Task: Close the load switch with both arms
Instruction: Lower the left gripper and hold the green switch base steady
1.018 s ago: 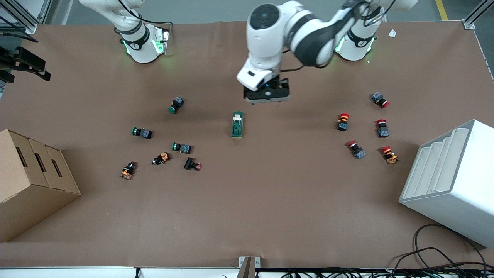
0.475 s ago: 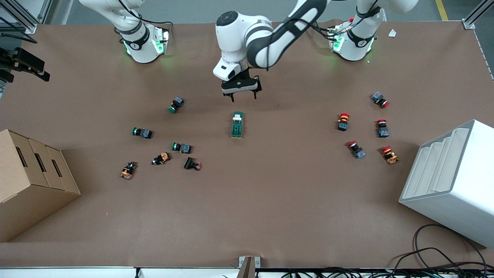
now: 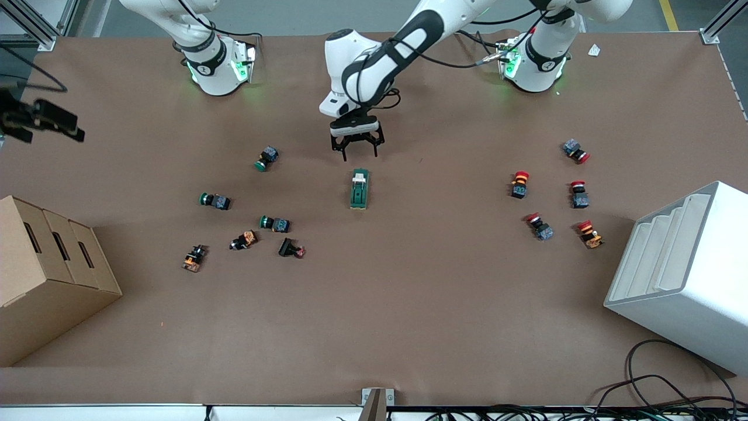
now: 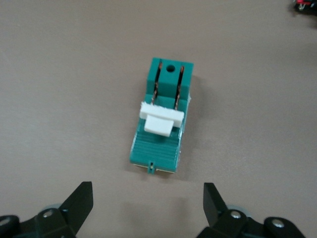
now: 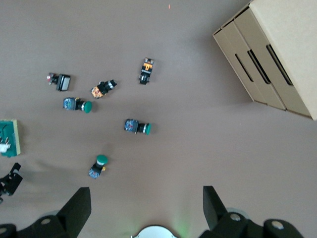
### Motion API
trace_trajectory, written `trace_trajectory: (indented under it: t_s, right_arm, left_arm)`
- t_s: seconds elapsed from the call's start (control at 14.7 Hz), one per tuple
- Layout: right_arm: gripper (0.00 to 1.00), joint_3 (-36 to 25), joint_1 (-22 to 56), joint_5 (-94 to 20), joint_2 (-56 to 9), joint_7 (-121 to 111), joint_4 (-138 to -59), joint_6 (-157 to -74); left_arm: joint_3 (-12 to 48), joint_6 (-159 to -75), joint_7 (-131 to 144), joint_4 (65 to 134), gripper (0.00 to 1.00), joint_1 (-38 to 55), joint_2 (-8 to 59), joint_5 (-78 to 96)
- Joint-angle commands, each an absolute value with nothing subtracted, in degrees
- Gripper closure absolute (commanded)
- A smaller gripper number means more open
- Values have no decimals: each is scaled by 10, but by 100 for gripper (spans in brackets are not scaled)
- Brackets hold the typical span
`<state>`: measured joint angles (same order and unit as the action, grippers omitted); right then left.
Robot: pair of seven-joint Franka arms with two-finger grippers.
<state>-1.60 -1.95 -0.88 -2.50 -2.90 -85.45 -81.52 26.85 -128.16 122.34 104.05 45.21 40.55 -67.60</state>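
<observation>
The load switch, a dark green block with a white lever raised across its middle, lies flat mid-table. It also shows in the left wrist view and at the edge of the right wrist view. My left gripper is open and empty, low over the table just off the switch's end that points to the robot bases, its fingers spread wider than the block. My right gripper is open and empty, held high over the table, moving.
Green-capped push buttons and other small parts lie toward the right arm's end, red-capped ones toward the left arm's end. A cardboard box and a white rack stand at the table's ends. Cables lie at the front edge.
My left arm swung toward the right arm's end and came down; its gripper now points down, close to the switch. The switch has not moved.
</observation>
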Motion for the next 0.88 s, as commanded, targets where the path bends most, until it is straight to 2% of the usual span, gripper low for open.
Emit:
trace_trajectory:
  t_s: [0.0,0.27,0.54,0.81]
  right_arm:
    - [0,-14,-33,-13,-59,-29,-850,-837]
    - [0,-15,-49,-4,-102,-33,-850,-847]
    - [0,-14,-54,-16,-102,0,-860,-867]
    - [0,-11,-25,-68,-102,146,-896,-874]
  left_arm:
    - [266,-1282,1274,1048,2,458,411,-754]
    - [264,-1266,1307,1072,2,457,418,-858]
    - [262,-1241,1354,1083,2,458,437,-943]
    - [262,-1202,1384,1084,2,459,456,-1004]
